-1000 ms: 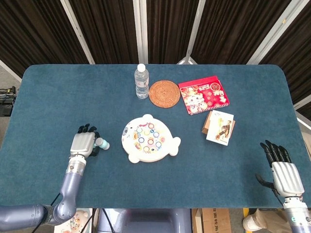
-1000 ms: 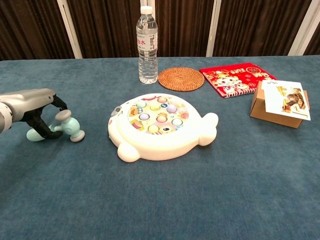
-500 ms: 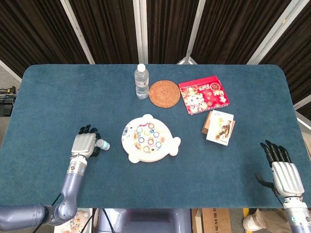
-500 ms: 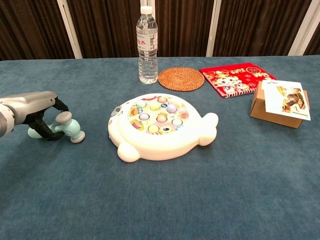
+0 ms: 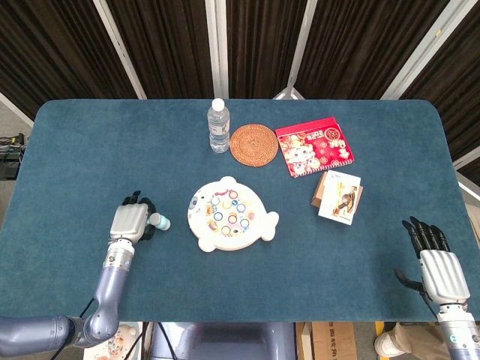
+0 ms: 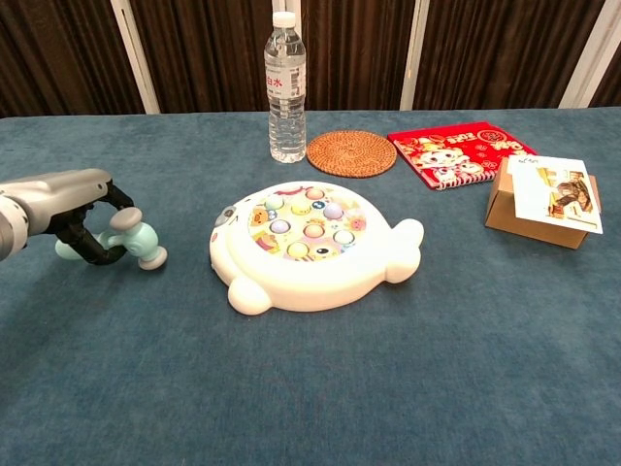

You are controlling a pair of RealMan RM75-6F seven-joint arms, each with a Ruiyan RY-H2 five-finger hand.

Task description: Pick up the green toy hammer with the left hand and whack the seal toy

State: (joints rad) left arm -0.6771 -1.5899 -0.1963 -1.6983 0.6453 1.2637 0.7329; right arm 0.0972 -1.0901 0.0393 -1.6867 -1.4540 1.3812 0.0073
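Blue felt surface (image 6: 320,388) backed by dark curtains. Right hand (image 5: 437,262) at near edge, far right of the white seal-shaped whack toy with coloured buttons (image 6: 310,245), fingers spread, holding nothing. Left hand (image 6: 70,212) left of seal toy, dark fingers (image 6: 89,243) curled around handle of pale green plastic toy hammer (image 6: 131,241), head toward seal, apart from it. Beyond seal: clear water bottle (image 6: 286,87), round woven coaster (image 6: 351,152), red picture book (image 6: 460,153), cardboard box (image 6: 543,202) to right.

Head cam is looking steeply down from above, taking in the whole table (image 5: 75,150). Chest cam is sitting low and closer, facing across toward the curtains. Both are sharing the seal toy (image 5: 229,214) (image 6: 310,248), centre frame, w/ bottle (image 5: 218,126) (image 6: 286,87) behind.
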